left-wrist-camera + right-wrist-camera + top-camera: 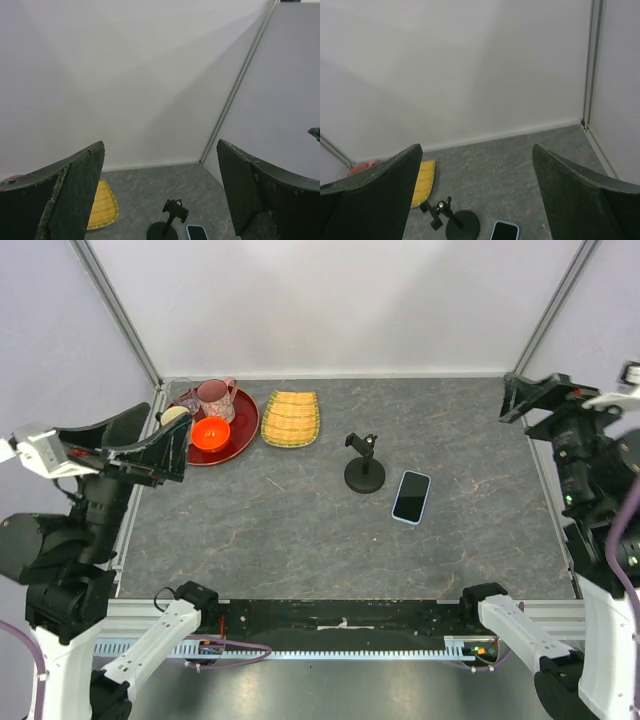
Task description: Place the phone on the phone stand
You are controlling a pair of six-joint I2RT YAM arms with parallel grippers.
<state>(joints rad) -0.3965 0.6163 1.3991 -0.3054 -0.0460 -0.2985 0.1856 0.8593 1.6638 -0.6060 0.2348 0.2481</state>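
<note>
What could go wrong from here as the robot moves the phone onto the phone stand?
1. The phone lies flat on the table, close beside the phone stand; the open right hand reaching down could bump the stand and tip it.
2. The slim, flat phone offers little edge to pinch and may slip.

The phone (411, 497) lies flat just right of the phone stand (364, 473).

gripper (476, 150) spread wide, phone (504, 231) beside phone stand (462, 225)
</note>
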